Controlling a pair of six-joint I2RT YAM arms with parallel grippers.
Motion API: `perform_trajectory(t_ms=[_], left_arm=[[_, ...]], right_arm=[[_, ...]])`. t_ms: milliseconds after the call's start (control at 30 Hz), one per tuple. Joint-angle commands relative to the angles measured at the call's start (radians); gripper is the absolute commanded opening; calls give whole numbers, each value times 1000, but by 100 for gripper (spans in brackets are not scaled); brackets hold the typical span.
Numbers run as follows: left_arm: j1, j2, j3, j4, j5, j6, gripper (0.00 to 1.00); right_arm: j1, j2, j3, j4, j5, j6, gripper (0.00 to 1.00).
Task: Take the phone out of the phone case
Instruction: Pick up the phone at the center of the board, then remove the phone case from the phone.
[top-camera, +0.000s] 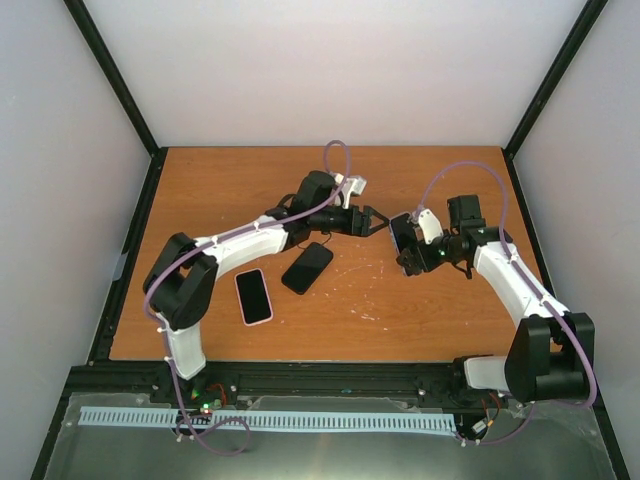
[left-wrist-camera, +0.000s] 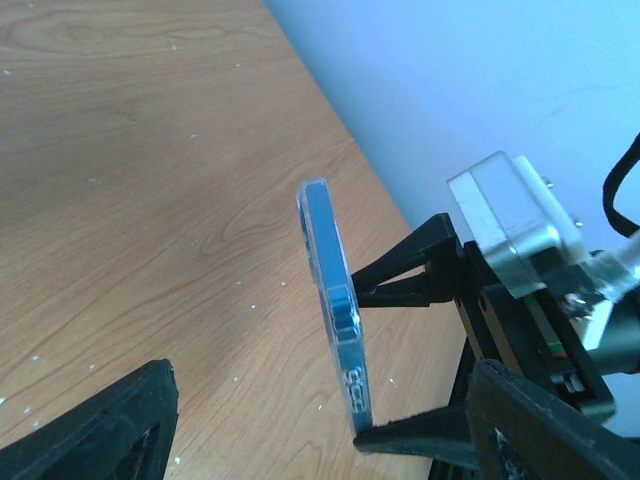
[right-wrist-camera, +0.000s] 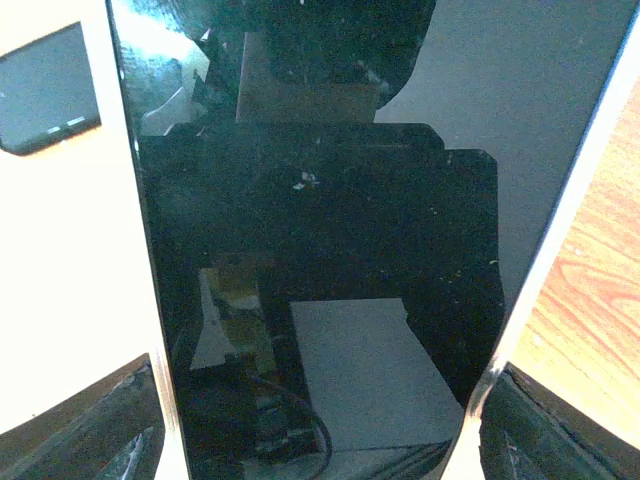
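**Position of item.** The phone (right-wrist-camera: 320, 250) sits in its blue case (left-wrist-camera: 335, 310). It is held clear of the worktop (top-camera: 420, 180), near the middle and between the two arms. The left wrist view shows it edge-on and roughly upright, with the case rim running the full visible edge. No gap between case and phone can be made out.

**Right gripper** (top-camera: 405, 250). Closed across the width of the cased phone. Its own camera shows the screen filling the view, with a finger against each long side. The grip looks firm.

**Left gripper** (top-camera: 378, 221). Jaws spread wide and holding nothing. It faces the phone from just beside it. In its own camera both fingers stand apart from the case.

**Other items.** A pink-edged phone (top-camera: 254, 296) and a black phone (top-camera: 307, 267) lie flat on the worktop near the left arm, well away from the work.

**Step in hand.** In my judgement this is the separation stage. One arm presents the item and the other is lined up to take the case. Nothing is detached yet.

**Next move.**
- The left gripper needs to close on a case corner or rim only, not on the phone body, and peel it away.
- The right gripper clamps over the case walls, so it may pin the case in place and the hold may need shifting.
- If the phone slips from this height it would drop to the worktop.
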Motion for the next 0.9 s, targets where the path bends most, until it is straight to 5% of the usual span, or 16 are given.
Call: perform_trajectory(t_ms=[0, 267, 867], left_arm=[[-31, 78, 106, -29, 58, -35, 79], [-92, 158, 266, -157, 10, 4, 63], [-96, 203, 297, -113, 31, -64, 23]], right_arm=[[2, -28, -15, 97, -88, 30, 54], [3, -58, -29, 101, -114, 41, 54], [2, -131, -82, 145, -81, 36, 52]])
